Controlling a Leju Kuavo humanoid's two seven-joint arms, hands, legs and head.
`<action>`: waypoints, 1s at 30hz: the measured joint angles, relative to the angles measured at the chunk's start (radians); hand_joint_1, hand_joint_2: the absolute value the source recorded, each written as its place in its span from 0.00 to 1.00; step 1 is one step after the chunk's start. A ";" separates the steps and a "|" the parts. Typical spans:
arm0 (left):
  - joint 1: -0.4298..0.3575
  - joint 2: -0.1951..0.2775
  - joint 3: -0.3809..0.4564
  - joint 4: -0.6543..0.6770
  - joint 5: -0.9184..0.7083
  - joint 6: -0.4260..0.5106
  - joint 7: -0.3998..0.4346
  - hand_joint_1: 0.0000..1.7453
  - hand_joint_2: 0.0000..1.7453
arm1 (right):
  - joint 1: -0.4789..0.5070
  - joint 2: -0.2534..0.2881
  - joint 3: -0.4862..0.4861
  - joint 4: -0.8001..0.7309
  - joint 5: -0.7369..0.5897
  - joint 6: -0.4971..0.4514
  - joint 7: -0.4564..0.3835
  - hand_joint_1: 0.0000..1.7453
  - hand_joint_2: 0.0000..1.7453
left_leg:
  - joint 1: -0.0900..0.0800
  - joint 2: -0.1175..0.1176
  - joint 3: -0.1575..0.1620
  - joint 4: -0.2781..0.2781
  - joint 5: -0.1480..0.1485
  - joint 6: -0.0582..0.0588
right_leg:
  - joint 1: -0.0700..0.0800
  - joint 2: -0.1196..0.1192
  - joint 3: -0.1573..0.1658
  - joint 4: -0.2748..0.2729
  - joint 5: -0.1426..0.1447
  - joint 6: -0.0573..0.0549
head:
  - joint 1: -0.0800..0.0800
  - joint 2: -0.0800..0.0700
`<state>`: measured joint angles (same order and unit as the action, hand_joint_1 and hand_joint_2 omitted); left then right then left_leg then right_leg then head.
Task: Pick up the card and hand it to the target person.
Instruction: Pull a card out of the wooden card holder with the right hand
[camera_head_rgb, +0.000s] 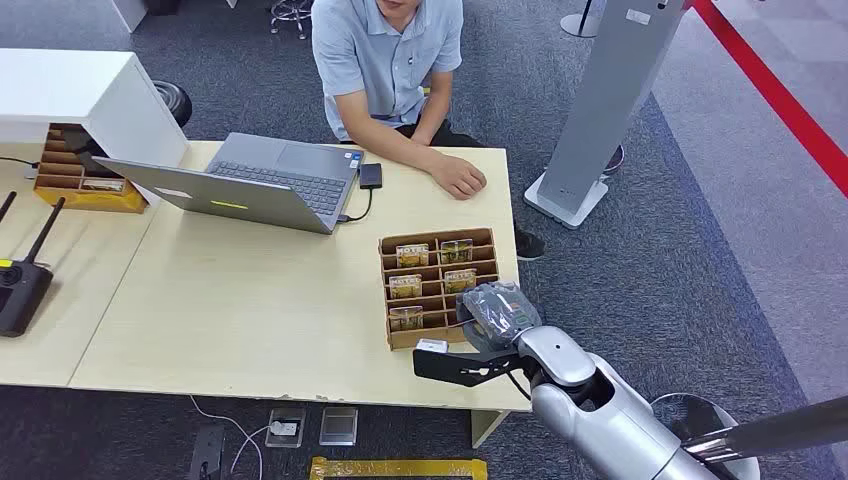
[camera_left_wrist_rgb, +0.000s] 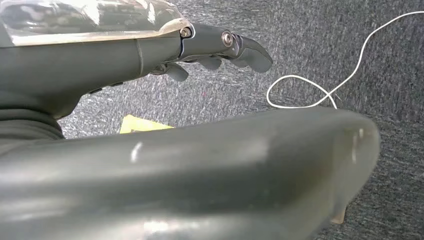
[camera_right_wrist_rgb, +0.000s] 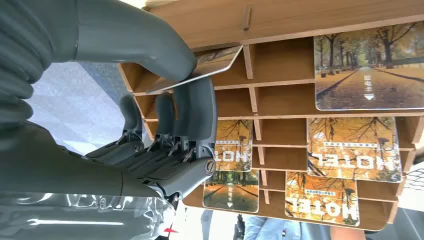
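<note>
Cards sit in a brown wooden card rack (camera_head_rgb: 487, 238) on the light wooden table (camera_head_rgb: 240, 310). The rack is the thing to find everything by. It has many small slots, and several hold cards with yellow autumn trees on them. Some show the word HOTEL.

The right hand (camera_head_rgb: 497, 312) is at the rack's near right corner, the corner closest to the robot. In the right wrist view this right hand (camera_right_wrist_rgb: 165, 135) pinches one card (camera_right_wrist_rgb: 212, 62) between its thick grey thumb and its dark fingers (camera_right_wrist_rgb: 192, 107). That card is tilted and its far end pokes into a slot at the edge of the rack. I cannot tell if it touches the wood there. Other cards (camera_right_wrist_rgb: 367, 65) lie flat in slots farther along the rack.

A person (camera_head_rgb: 390, 60) in a light blue shirt sits on the far side of the table from the rack, with one hand (camera_head_rgb: 462, 178) resting on the table just beyond the rack. An open grey laptop (camera_head_rgb: 265, 185) stands to the left of the rack, well apart from it.

The left hand (camera_left_wrist_rgb: 215, 50) is seen in the left wrist view over grey carpet (camera_left_wrist_rgb: 325, 45), with a thin white cable (camera_left_wrist_rgb: 345, 75) lying there. Its fingers curl in a little and hold nothing.
</note>
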<state>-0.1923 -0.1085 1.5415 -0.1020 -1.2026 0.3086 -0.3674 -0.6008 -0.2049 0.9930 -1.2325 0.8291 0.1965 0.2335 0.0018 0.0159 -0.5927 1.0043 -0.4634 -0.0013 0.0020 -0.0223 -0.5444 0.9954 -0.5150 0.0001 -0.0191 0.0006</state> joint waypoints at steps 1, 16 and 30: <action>0.000 0.000 0.000 0.000 0.000 0.000 0.000 0.00 0.00 | 0.000 0.000 0.000 0.000 -0.001 0.000 0.000 0.74 1.00 | 0.000 0.000 0.000 0.000 0.000 0.000 | 0.000 0.000 0.000 0.000 0.000 0.000 | 0.000 0.000; -0.004 0.000 0.000 0.001 0.004 0.007 0.000 0.00 0.00 | 0.003 0.001 0.000 0.000 -0.013 0.001 0.000 0.79 1.00 | 0.000 0.000 0.000 0.000 0.000 0.000 | 0.000 0.000 0.000 0.000 0.000 0.000 | 0.000 0.000; -0.004 0.000 0.000 0.001 0.004 0.045 0.003 0.00 0.00 | 0.006 0.001 -0.002 -0.001 -0.026 -0.015 0.005 0.80 1.00 | 0.000 0.000 0.000 0.000 0.000 0.000 | 0.000 0.000 0.000 0.000 0.000 0.000 | 0.000 0.000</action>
<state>-0.1962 -0.1088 1.5415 -0.1007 -1.1990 0.3538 -0.3641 -0.5948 -0.2035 0.9909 -1.2335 0.8031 0.1818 0.2381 0.0018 0.0158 -0.5928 1.0043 -0.4634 -0.0013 0.0020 -0.0223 -0.5444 0.9954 -0.5150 0.0001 -0.0191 0.0004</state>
